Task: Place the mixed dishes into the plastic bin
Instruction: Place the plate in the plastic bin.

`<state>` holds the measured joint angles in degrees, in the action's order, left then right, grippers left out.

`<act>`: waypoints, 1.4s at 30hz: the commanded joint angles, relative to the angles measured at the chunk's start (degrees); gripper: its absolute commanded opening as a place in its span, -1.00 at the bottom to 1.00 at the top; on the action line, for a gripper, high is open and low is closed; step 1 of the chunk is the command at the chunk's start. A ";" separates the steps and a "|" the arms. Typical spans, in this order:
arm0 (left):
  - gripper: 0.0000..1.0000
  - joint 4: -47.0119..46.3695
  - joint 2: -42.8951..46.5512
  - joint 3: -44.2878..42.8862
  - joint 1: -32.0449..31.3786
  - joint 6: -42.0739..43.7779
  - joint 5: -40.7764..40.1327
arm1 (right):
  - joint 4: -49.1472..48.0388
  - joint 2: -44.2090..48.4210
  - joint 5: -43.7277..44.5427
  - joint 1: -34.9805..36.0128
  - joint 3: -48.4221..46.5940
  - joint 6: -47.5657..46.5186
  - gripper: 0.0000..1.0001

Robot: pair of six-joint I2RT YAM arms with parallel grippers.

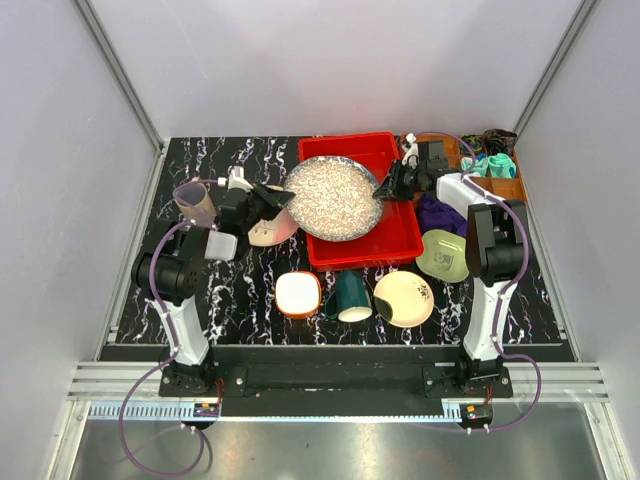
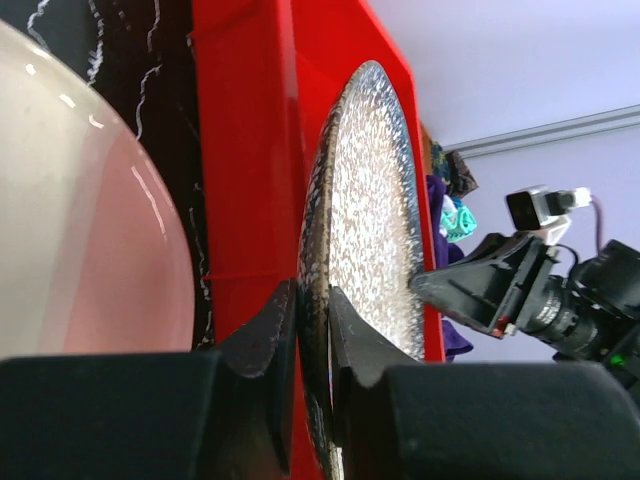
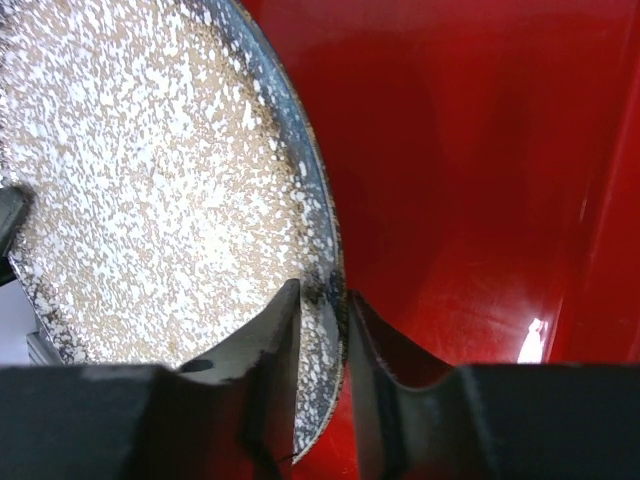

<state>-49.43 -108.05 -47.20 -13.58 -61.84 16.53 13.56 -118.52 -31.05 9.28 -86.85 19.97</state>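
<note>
While the left claw [image 2: 312, 305] and right claw [image 3: 322, 300] each pinch opposite rims of the speckled plate [image 1: 333, 197] (partly over the red bin [image 1: 398, 238]), best lower both evenly, level, before releasing.

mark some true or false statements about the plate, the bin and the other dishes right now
1. The left gripper and the right gripper both pinch the rim of the speckled grey plate. True.
2. The dark green mug is inside the red bin. False: it sits outside, in front of the bin, between the orange-white bowl and the pale yellow plate.
3. The mauve cup stands right of the bin. False: it is to the left.
4. The pink-cream plate is outside the bin, to its left. True.
</note>
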 commanded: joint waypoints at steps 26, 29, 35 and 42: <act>-1.00 -13.94 4.16 1.06 0.66 -2.84 11.68 | -3.37 2.59 1.86 2.76 0.10 -0.45 0.43; -1.00 -13.68 4.34 1.23 0.75 -2.67 11.33 | -3.19 3.73 5.37 2.85 0.45 -0.63 0.51; -1.00 -12.89 4.16 0.62 0.75 -2.67 11.06 | -3.28 6.71 12.66 2.59 1.15 -0.72 0.71; -1.00 -10.43 3.81 -1.93 0.75 -1.79 11.15 | -4.95 11.64 20.41 2.06 2.47 0.69 0.86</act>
<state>-52.23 -108.05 -45.52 -12.99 -62.57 24.67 11.73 -113.08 -17.04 11.51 -85.06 20.03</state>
